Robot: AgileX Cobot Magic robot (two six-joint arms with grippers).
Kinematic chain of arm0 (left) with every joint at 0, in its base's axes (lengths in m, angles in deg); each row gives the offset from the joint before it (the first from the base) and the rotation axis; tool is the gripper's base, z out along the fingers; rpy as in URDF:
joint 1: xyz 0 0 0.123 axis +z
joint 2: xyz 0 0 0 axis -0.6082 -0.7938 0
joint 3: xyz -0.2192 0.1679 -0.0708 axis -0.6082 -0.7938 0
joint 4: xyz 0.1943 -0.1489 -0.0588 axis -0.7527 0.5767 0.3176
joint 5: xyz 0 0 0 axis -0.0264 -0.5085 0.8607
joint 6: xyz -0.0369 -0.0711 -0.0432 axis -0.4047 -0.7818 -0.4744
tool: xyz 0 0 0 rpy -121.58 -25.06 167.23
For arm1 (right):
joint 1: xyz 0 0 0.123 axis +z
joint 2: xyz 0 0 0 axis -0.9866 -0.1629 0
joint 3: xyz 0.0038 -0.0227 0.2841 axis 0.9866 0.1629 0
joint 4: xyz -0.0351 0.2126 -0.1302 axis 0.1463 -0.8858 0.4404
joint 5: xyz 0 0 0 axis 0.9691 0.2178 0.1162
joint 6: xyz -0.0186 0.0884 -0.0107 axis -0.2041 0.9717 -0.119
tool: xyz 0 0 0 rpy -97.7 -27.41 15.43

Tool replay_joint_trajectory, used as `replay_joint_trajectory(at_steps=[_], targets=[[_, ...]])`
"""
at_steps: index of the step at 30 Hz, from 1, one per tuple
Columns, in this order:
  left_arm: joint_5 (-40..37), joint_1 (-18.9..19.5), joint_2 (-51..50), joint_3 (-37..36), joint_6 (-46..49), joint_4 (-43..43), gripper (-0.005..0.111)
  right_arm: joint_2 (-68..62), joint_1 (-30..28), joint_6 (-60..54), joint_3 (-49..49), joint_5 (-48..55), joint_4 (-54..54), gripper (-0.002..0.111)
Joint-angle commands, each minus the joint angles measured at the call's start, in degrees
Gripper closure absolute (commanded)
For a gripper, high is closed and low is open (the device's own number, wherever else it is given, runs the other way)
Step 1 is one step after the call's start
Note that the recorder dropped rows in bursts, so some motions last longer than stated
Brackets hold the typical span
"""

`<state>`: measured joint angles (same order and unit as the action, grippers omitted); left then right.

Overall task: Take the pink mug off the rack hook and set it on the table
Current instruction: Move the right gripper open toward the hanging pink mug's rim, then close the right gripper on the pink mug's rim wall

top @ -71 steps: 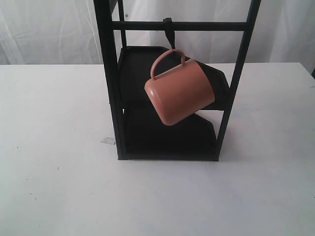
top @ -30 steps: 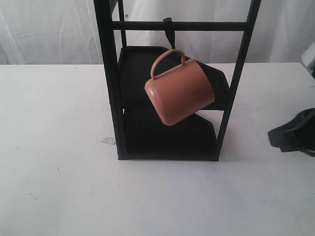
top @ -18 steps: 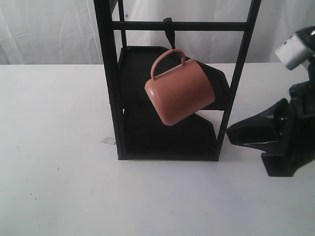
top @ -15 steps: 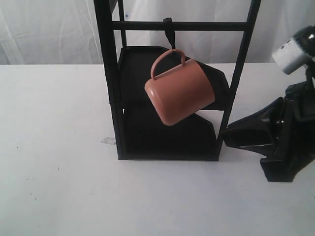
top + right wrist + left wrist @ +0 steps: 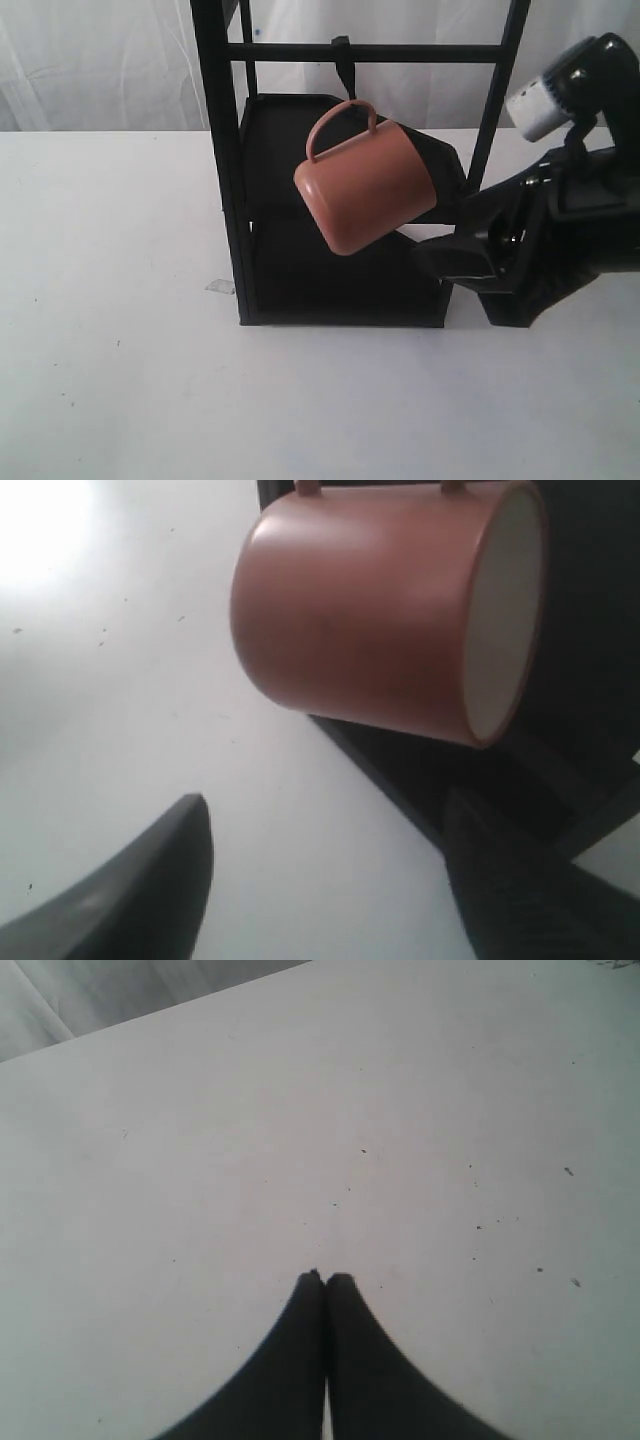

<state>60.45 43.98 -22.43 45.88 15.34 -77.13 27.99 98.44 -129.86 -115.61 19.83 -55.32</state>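
The pink mug hangs tilted by its thin loop handle from the small black rack hook on the rack's top crossbar. Its cream inside faces right in the right wrist view, where the pink mug fills the upper part. My right gripper has come in from the right, low beside the mug's mouth; it is open, and nothing is between its fingers. My left gripper is shut and empty over bare white table, out of the exterior view.
The tall black rack with two slanted trays stands mid-table; its right post is just behind my right arm. A small scrap lies by the rack's left foot. White curtain hangs behind the table.
My right arm entered from the right edge and moved left and down, its open gripper now close under the mug's mouth. The mug and rack have not moved.
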Motion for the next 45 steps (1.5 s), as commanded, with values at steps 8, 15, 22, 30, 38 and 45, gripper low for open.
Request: replay_joint_trajectory(at_steps=[8, 15, 22, 30, 38, 45], targets=[[0.2, 0.2, 0.3, -0.2, -0.2, -0.2, 0.107, -0.1, 0.4, -23.7, -0.3, -1.8, -13.2, 0.046], [0.2, 0.2, 0.3, -0.2, -0.2, -0.2, 0.107, -0.8, 0.4, -30.3, -0.3, -4.4, -14.5, 0.046], [0.2, 0.2, 0.3, -0.2, -0.2, -0.2, 0.107, -6.0, 0.4, -30.3, -0.3, -8.9, -16.9, 0.046], [0.2, 0.2, 0.3, -0.2, -0.2, -0.2, 0.107, -8.7, 0.4, -30.5, -0.3, -4.7, -24.6, 0.046], [0.2, 0.2, 0.3, -0.2, -0.2, -0.2, 0.107, -9.9, 0.4, -30.5, -0.3, 0.6, -24.6, 0.046], [0.2, 0.2, 0.3, -0.2, -0.2, -0.2, 0.107, -9.9, 0.4, -30.5, -0.3, 2.5, -24.7, 0.046]])
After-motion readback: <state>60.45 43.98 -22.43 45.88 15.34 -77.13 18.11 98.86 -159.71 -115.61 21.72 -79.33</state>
